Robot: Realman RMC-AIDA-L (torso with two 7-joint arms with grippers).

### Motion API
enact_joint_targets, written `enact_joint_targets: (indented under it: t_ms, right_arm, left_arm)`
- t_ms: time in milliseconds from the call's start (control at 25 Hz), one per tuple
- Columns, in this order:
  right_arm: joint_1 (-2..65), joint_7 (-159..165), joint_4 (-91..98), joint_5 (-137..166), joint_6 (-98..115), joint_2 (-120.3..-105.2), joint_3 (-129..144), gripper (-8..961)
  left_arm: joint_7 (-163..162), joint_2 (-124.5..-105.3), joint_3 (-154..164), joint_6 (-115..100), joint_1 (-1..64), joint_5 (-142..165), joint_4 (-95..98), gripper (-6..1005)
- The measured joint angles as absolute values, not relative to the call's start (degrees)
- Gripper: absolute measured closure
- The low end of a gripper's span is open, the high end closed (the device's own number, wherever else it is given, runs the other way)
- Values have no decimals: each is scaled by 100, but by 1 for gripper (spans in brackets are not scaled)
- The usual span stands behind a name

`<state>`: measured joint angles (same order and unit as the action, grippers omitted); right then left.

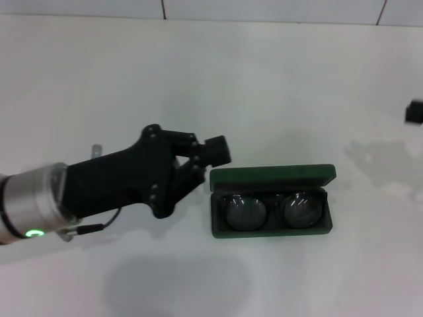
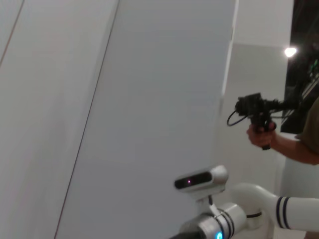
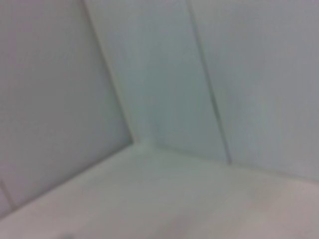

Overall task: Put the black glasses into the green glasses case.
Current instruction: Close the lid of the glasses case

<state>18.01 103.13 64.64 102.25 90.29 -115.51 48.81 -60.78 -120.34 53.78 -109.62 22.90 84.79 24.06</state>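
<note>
The green glasses case (image 1: 271,200) lies open on the white bench (image 1: 277,86) — a dark green hard shell, rectangular with rounded corners, its lid tipped back along the far edge and its inside lined in something dark and matte. The black glasses (image 1: 272,210) sit inside the lower tray, lenses up: two round clear lenses catching faint glints, thin black rims, a slim bridge between them. They fill most of the tray's length and lie level within its walls.

The left end effector (image 1: 198,160) hovers high above the bench, in the head view just beside the case's left end, near the hinge corner of the lid. It is matte black, angular plastic, mounted on a smooth silver cylindrical wrist with a lit green ring. Its fingers (image 1: 215,149) are nearly closed, holding nothing; the nearest fingertip is well above the case and does not touch it.

The right end effector (image 1: 414,113) shows only as a small dark block at the right edge of the head view, well apart from the case; whether its fingers are apart or together I cannot tell.

The left wrist view shows pale wall panels, a white robot arm and a person's hand holding a black device.
</note>
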Motion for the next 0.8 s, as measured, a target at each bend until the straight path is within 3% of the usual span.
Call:
enact_joint_targets:
  t_ms: [240, 800]
  right_arm:
    - [1877, 9690, 5883, 10024, 8984, -11541, 4372, 812]
    - [1865, 9068, 5260, 9826, 9025, -11544, 4304, 812]
  left_arm:
    - [-6503, -12027, 6275, -10135, 2331, 7880, 3004, 968]
    - [-10374, -11988, 7465, -8687, 1918, 10193, 7997, 968]
